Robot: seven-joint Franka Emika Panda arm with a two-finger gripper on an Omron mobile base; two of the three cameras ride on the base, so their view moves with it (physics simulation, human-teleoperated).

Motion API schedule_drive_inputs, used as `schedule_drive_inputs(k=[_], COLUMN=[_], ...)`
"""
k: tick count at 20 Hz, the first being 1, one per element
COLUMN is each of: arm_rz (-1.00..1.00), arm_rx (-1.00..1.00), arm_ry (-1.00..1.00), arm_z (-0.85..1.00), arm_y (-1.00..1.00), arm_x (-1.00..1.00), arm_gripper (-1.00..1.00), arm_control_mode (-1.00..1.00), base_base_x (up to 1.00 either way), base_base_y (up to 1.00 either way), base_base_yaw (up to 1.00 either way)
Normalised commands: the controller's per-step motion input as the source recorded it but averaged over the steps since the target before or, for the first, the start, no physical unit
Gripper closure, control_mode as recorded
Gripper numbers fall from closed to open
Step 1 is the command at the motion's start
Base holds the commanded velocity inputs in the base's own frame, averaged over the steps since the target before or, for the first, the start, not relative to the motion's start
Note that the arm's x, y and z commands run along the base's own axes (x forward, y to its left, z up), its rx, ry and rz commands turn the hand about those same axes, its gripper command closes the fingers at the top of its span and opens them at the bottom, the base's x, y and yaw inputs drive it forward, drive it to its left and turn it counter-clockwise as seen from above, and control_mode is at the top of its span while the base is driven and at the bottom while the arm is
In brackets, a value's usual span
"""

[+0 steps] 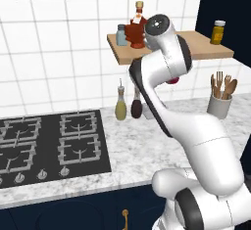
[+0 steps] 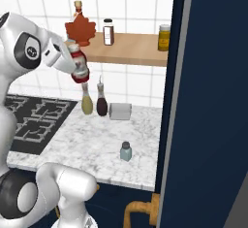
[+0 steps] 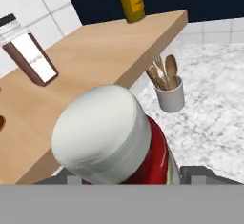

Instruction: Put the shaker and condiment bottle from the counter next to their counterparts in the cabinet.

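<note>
A little red plastic showed above the gripper at the bottom of the hand view: the bottle [image 3: 121, 147], white cap toward the camera, sat clamped between the jaws of the gripper [image 2: 72, 63]. From the right base view it hung tilted in the air, just below the front edge of the cabinet [image 2: 131, 47] and well above the counter [image 2: 97, 139]. It had not reached the shelf board.

On the shelf stood the leaf bottle [image 2: 80, 28] and, in the left base view, the matching shelf shaker [image 1: 121, 34] just beside it. A brown jar [image 2: 108, 31] and a yellow jar [image 2: 164, 37] stood farther along the board. The shaker [image 2: 126, 151] waited on the counter near its front edge, upright and apart from the cruets [image 2: 94, 101] at the wall.

As a judgement, the bottle would be light and somewhat soft, a squeeze body that gives under the fingers, with a smooth skin that could slip or twist if held too loosely. A hold across the body below the cap seemed right, firm but not crushing. Its tilt meant it would need righting before being set down, since a tall narrow bottle tips easily. The shaker looked small, rigid and light, best taken across its sides below the cap.
</note>
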Motion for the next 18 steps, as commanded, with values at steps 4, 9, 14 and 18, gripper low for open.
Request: schedule_drive_inputs(k=[4, 9, 14, 18], arm_rz=[0.24, 0.32, 0.35, 0.34], arm_rx=[0.00, 0.00, 0.00, 0.00], arm_ry=[0.03, 0.01, 0.00, 0.00], arm_z=[0.24, 0.15, 0.04, 0.13], arm_y=[0.00, -0.12, -0.31, -0.25], arm_x=[0.40, 0.51, 0.69, 0.48], arm_gripper=[1.00, 1.00, 1.00, 1.00], arm_control_mode=[-1.00, -1.00, -1.00, -1.00], base_base_x=[0.00, 0.00, 0.00, 0.00], base_base_y=[0.00, 0.00, 0.00, 0.00], base_base_yaw=[0.00, 0.00, 0.00, 0.00])
